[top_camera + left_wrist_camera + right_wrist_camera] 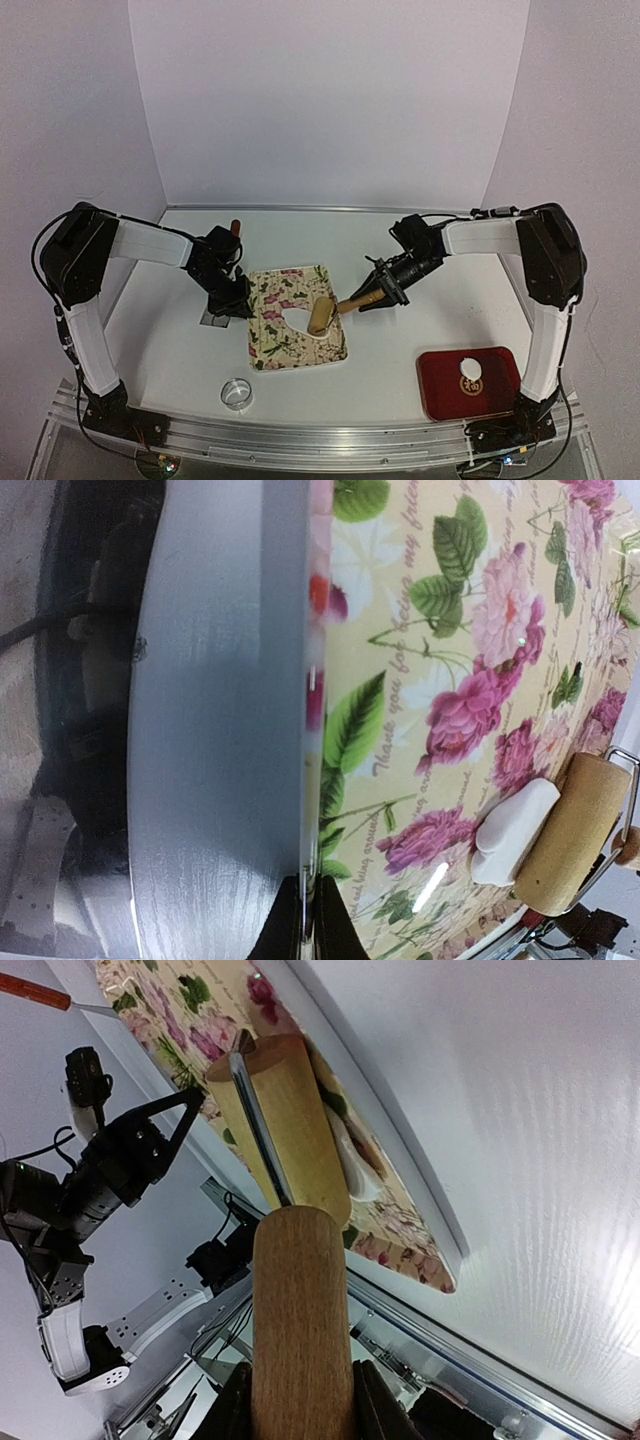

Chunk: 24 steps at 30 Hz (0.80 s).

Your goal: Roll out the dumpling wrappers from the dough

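— Wooden roller (323, 315), right gripper (385, 290): what is the hold?
— Both fingers (236, 1412) are clamped on the roller's handle. The drum lies on the floral board (270, 345), pressed against the right side of the white dough lump (300, 320).
— And the left gripper (232, 300)?
— It is closed on the board's left rim. The left wrist view shows the thin edge pinched between its fingertips.
— Where are the dumpling wrappers (470, 367)?
— One small white disc lies on the red tray (440, 390), near the right arm's base and well apart from the board.
— Anything else on the table (170, 340)?
— A ring cutter (237, 392) sits in front of the board, toward the left arm. A red-handled tool (235, 225) lies behind the left gripper.
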{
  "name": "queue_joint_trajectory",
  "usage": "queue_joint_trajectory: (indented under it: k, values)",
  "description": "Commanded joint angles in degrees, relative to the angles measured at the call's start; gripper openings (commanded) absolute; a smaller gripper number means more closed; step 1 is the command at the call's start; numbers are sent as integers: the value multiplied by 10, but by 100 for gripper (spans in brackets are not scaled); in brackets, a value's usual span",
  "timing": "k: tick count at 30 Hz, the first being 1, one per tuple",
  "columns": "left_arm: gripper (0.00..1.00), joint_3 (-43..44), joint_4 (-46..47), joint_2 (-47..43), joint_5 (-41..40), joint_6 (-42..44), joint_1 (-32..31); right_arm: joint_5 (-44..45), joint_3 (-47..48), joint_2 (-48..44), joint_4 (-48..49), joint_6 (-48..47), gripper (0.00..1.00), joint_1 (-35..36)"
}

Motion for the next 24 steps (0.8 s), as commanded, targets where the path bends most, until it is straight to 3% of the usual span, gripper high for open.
queue_joint_trajectory:
  k: [1,8,24]
  values:
    - [0,8,-6,-10,-9,4,3,203,40,142,-164,9,0,31]
    - [0,13,-2,-8,-4,3,4,211,145,233,-170,8,0,64]
    - [0,35,-8,-6,-15,13,5,252,81,81,-192,-20,0,37]
